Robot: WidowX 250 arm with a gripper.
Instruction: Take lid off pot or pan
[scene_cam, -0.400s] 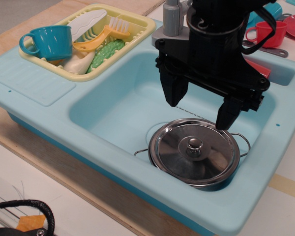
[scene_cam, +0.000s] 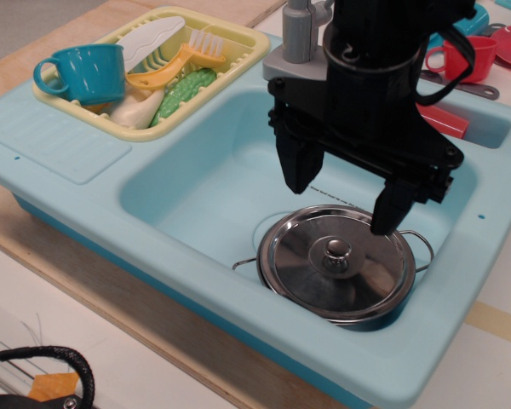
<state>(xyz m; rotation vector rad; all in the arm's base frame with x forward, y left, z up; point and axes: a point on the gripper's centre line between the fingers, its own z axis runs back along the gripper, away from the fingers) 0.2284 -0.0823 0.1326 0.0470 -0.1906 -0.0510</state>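
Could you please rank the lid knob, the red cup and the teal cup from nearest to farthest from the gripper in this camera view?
1. Lid knob: in the sink, just below the open gripper.
2. Red cup: behind the arm, at the upper right.
3. Teal cup: in the yellow rack, far upper left.

Lid [scene_cam: 336,264], pot [scene_cam: 383,317]: shiny polished steel. Sink [scene_cam: 187,192]: smooth matt turquoise plastic.
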